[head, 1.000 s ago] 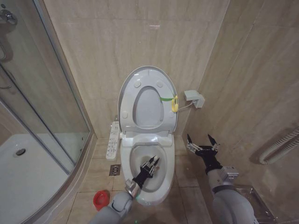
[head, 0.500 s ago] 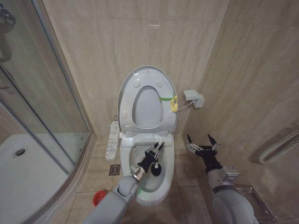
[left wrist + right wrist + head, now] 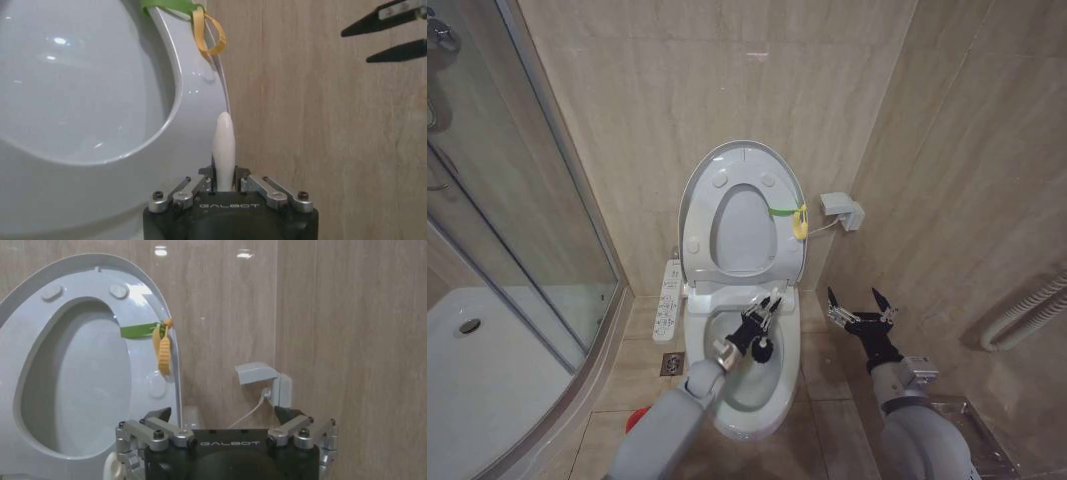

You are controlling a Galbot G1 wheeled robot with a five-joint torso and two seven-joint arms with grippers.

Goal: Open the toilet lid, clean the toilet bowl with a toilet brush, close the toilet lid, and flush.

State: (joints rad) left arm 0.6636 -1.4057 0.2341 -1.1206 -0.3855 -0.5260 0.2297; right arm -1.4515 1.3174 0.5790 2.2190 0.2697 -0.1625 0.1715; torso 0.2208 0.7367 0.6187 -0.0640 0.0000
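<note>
We are looking down from head height at the toilet lid (image 3: pixel 745 215); both wrist cameras are facing it close up, sharing its green strap (image 3: pixel 139 330).

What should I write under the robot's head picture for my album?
Left pincer scrubs the toilet bowl with a toilet brush, lid up.

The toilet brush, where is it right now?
In the head view, the toilet brush is inside the toilet bowl near its back rim, held by the left gripper, below the raised toilet lid.

Left pincer (image 3: pixel 763 314) clamped shut, right pincer (image 3: pixel 860 304) spread.
</note>
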